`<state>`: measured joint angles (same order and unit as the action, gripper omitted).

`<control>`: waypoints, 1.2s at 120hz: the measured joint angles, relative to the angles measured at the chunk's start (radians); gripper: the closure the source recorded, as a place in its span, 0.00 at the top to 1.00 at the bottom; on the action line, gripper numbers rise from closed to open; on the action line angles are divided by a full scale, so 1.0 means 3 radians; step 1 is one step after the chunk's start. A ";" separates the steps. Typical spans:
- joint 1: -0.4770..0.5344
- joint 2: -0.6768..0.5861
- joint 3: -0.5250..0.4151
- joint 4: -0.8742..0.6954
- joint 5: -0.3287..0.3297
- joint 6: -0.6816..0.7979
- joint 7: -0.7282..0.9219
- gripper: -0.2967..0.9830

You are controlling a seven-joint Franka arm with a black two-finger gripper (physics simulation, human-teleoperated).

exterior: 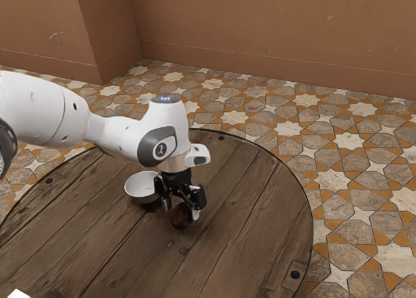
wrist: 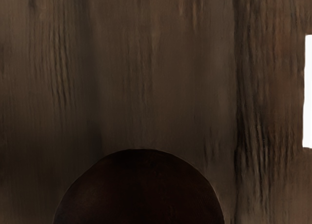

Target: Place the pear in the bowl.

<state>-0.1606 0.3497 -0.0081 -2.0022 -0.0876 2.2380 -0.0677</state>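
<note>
Gripper (exterior: 182,211), pointing downward at the pear (exterior: 181,219), which lay low between its two sides above the round wooden table (exterior: 260,200); whether it was closed on the fruit or merely around it could not be told. The white bowl (exterior: 140,182), upright on the table, stood near the gripper, toward the exterior view's left, with its plain pale inner wall partly exposed and the pear outside it. In the wrist view, the pear presented a dark, smoothly rounded outline, from which neither the direction of its stem end nor its long axis could be determined.
</note>
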 joint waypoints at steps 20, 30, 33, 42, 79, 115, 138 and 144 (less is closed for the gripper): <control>0.0010 0.0084 0.0007 -0.0019 -0.0001 0.0109 0.0043 0.77; 0.0013 0.0112 0.0011 -0.0040 -0.0004 0.0157 0.0061 0.77; 0.0013 0.0121 0.0011 -0.0044 -0.0007 0.0170 0.0066 0.77; 0.0013 0.0130 0.0012 -0.0065 -0.0014 0.0202 0.0079 0.77; -0.0012 0.0105 0.0022 -0.0073 -0.0001 0.0256 0.0118 0.59; -0.0020 0.0001 0.0026 -0.0072 0.0038 0.0268 0.0095 0.51; -0.0021 -0.0434 0.0176 -0.0075 0.0212 0.0196 0.0075 0.51; 0.0044 -0.0531 0.0248 -0.0074 0.0278 0.0152 0.0071 0.51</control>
<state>-0.1475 0.1903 0.0663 -2.0244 -0.0043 2.2835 -0.0463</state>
